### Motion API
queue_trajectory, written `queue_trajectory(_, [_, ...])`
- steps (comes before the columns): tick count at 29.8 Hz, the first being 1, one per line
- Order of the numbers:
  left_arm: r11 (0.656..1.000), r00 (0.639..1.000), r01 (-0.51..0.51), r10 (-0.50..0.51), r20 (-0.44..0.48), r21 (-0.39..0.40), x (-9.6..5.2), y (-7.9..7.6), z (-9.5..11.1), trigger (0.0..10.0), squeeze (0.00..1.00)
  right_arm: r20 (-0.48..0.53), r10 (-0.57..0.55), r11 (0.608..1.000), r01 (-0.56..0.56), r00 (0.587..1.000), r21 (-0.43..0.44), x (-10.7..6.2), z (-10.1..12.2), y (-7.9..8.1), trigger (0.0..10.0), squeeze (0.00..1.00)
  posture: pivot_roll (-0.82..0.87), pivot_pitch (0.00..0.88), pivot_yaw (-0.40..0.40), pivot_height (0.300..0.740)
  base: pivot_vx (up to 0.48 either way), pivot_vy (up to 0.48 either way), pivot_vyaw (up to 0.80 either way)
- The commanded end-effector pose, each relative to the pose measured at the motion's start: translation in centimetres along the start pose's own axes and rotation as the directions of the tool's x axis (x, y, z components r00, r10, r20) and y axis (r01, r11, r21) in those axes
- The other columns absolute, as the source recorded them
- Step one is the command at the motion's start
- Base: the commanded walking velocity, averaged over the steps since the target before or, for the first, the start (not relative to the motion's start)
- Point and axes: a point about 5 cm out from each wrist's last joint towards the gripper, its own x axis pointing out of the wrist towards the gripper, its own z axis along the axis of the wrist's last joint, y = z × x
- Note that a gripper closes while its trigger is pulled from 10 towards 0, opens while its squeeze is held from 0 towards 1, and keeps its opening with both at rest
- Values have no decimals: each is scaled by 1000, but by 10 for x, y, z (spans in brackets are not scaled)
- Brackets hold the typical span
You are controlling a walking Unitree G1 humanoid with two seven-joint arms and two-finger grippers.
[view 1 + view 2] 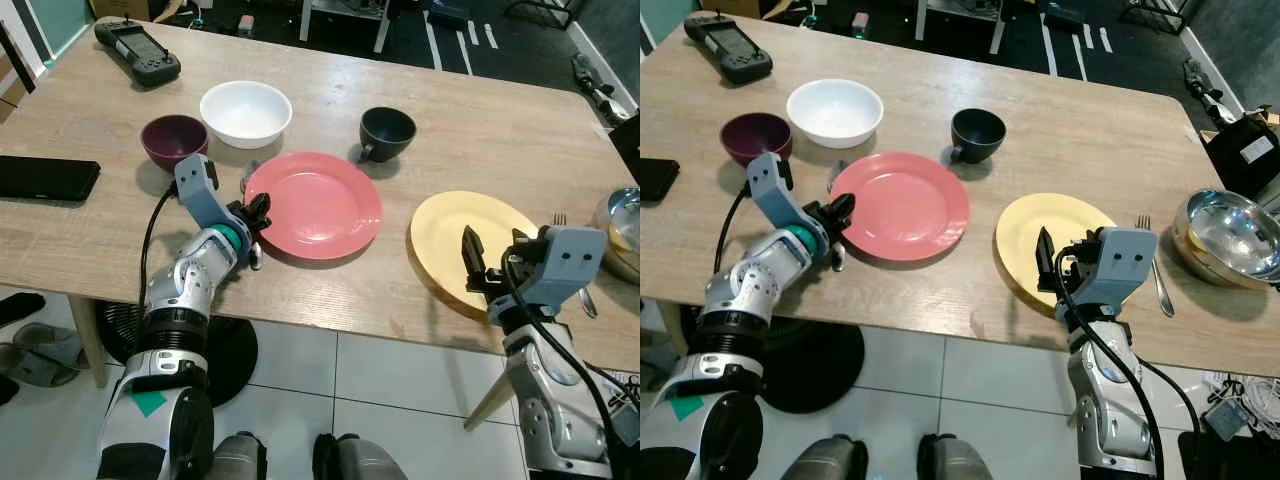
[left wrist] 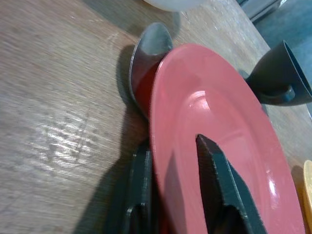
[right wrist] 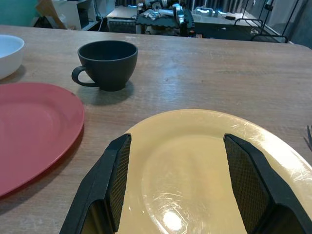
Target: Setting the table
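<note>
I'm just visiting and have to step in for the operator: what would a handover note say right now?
Left gripper: closed on the near-left rim of the red plate, one finger above, one below; a spoon lies partly under that rim.
Right gripper: open, fingers over the yellow plate, not gripping.
Fork lies right of the yellow plate.
White bowl, purple bowl and dark cup stand behind.
Left: finish placing plates and cutlery.

The left gripper [image 1: 257,213] grips the red plate's [image 1: 315,205] left rim. The right gripper [image 1: 492,260] hovers over the yellow plate's [image 1: 455,240] near edge.
</note>
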Motion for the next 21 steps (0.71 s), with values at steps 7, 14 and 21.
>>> queue_trajectory(7, [999,998,-40,41,-43,13,-5,9,-17,0,0,-15,-13,1000,13,1000,-3,1,-1,-3,10000,0,25,89,-63,740,0,0,0])
queue_trajectory(14, [999,999,-39,39,18,30,-8,7,-10,0,0,-16,-9,1000,9,1000,-2,1,-1,-2,10000,0,29,87,-62,740,0,0,0])
queue_trajectory(21, [999,990,32,-37,136,43,-21,-9,9,10000,0,-16,-4,1000,4,1000,-2,1,-1,-1,10000,0,34,82,-59,740,0,0,0])
